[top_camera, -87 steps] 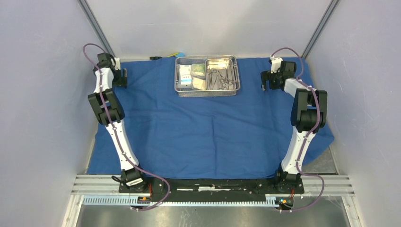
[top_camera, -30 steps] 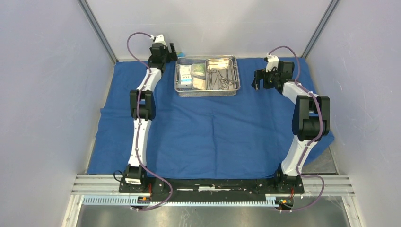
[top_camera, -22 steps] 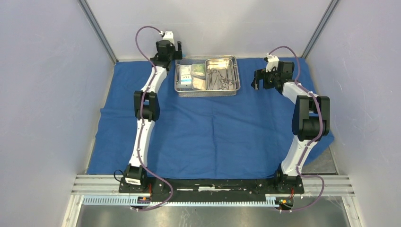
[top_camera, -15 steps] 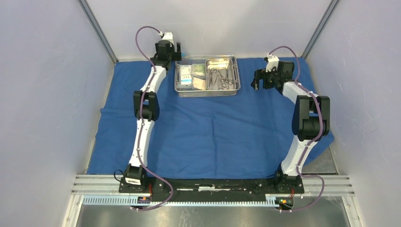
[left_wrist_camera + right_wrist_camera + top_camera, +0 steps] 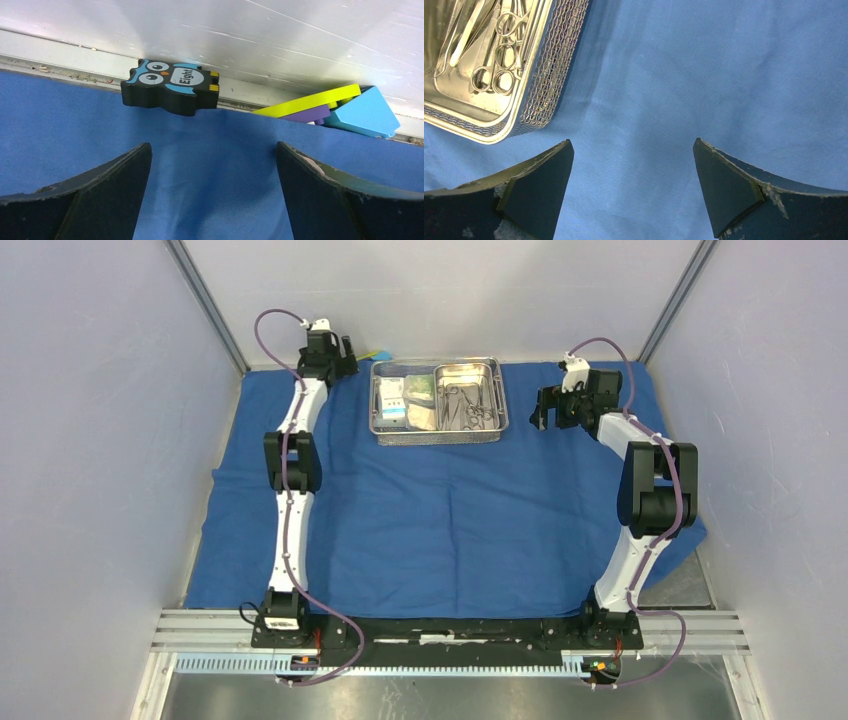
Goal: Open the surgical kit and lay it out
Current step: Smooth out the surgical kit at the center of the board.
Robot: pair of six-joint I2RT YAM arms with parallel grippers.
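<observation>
Open-jawed and empty, left gripper low over cloth facing owl block at the wall, right gripper near tray holding scissors.

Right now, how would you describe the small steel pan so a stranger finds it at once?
On the blue cloth, a wire-mesh tray sits at the far middle. The pan fills its right half. Unlike the packets beside it, it is solid shiny steel holding scissors-like instruments.

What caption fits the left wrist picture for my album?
Open left gripper over blue cloth, facing an owl block by the wall.
</observation>
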